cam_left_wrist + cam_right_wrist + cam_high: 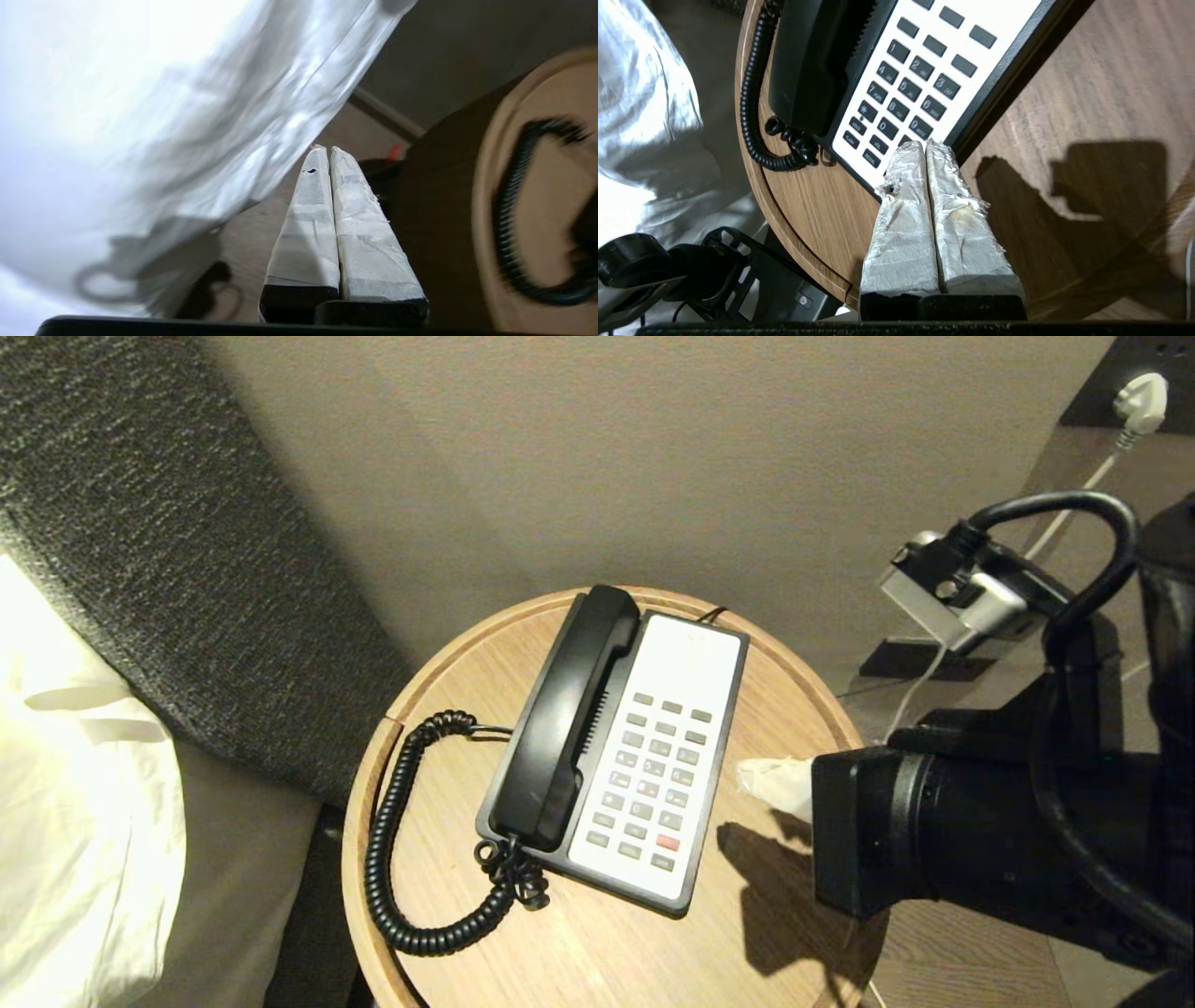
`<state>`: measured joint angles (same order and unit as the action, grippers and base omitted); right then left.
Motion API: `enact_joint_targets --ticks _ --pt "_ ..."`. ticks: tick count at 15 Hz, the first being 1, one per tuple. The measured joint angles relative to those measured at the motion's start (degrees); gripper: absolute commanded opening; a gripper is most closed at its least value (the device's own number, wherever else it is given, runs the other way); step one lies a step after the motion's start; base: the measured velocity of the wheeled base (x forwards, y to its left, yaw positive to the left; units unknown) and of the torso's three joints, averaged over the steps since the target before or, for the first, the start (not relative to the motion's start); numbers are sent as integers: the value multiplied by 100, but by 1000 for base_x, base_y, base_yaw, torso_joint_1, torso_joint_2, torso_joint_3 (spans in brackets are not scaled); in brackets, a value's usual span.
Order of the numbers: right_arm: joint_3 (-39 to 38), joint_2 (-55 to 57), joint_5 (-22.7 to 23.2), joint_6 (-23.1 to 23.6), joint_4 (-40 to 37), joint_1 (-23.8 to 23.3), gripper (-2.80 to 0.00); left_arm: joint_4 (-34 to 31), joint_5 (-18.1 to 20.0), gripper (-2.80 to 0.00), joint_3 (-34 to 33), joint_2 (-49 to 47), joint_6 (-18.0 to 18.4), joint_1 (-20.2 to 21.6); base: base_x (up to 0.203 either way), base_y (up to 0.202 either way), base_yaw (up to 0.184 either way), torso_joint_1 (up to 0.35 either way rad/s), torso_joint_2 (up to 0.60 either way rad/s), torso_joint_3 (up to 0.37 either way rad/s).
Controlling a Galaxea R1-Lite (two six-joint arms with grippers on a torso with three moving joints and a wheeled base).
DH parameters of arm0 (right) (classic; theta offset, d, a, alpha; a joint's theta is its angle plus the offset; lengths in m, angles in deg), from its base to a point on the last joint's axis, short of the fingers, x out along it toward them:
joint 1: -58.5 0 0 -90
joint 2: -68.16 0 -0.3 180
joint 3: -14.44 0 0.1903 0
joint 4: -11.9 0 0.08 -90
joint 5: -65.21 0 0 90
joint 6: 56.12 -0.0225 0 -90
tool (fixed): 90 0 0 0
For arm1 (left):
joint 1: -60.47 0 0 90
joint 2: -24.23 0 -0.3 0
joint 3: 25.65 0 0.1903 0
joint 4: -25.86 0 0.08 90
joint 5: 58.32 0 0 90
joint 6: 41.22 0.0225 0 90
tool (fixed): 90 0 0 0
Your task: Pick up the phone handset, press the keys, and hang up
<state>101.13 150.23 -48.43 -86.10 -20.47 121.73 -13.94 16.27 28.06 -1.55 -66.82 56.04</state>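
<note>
Hovering beside the keys (906, 88), right gripper (926, 145) with jaws pressed together into one blunt tip, likely suited to pressing a single key. Resting in its cradle on the base (695, 859), handset (569, 709), cord (397, 859) looped on the round surface (597, 952). Hanging low beside the bedding (140, 116), left gripper (326, 149), jaws likewise together, holding nothing.

Both hands pressed together — right hand (761, 782) forward, left hand (327, 151) low.
</note>
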Motion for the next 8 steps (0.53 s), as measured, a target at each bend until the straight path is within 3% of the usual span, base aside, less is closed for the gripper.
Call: enact_joint_targets --ticks 3,8 --pt "-11 -123 2 0 9 -11 -280 210 338 -280 -1118 944 866 295 0 0 0 0 0 0" --pt "-11 -231 16 7 20 -13 -280 1289 1130 -280 -2543 2043 2157 386 0 0 0 0 0 0"
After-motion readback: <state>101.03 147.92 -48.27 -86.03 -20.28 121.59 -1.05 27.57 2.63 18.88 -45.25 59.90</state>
